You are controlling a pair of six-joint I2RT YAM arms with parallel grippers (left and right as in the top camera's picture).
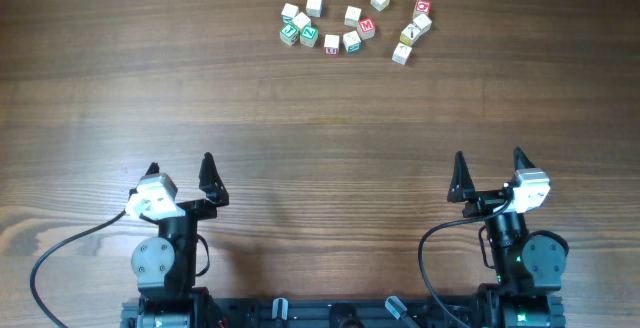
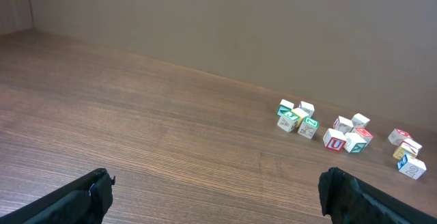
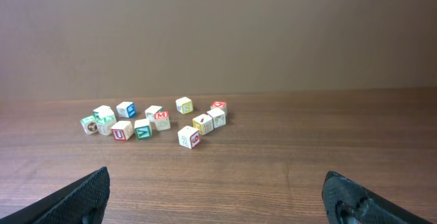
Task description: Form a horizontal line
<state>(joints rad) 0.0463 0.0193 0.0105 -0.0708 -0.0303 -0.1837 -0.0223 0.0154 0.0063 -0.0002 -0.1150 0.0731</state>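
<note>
Both tools are empty and spread wide. The left gripper (image 1: 180, 168) has its fingers apart over bare table (image 1: 100, 88), and the right gripper (image 1: 489, 163) stands the same way on its own side. Each wrist view shows only two dark fingertips at the bottom corners, with nothing between them.

Looking outward, the letter cubes (image 1: 350, 26) lie in a loose scatter at the far edge, roughly centre to slightly right and well apart from both arms. No row exists yet. The red M cube (image 1: 367, 28) sits near the middle of the scatter with pale-faced cubes just beside it, some touching or nearly so. At this size I cannot read which of those are the cream-faced ones. A couple of green-faced cubes (image 1: 298, 35) huddle at the left end of the group.

I judge these to be light, stiff wooden blocks that will not crush. They should skid easily on the smooth wood if a finger nudges them. Being so small, they could also pop or twist out of a pinch that lands off-centre.

I would take each one across two flat opposite side faces, low and square, never corner to corner. The crowding is my main worry, since wide fingers coming down beside one cube are likely to knock its neighbours. I would start with a cube on the outer edge of the scatter, or close the fingers partway before descending.
</note>
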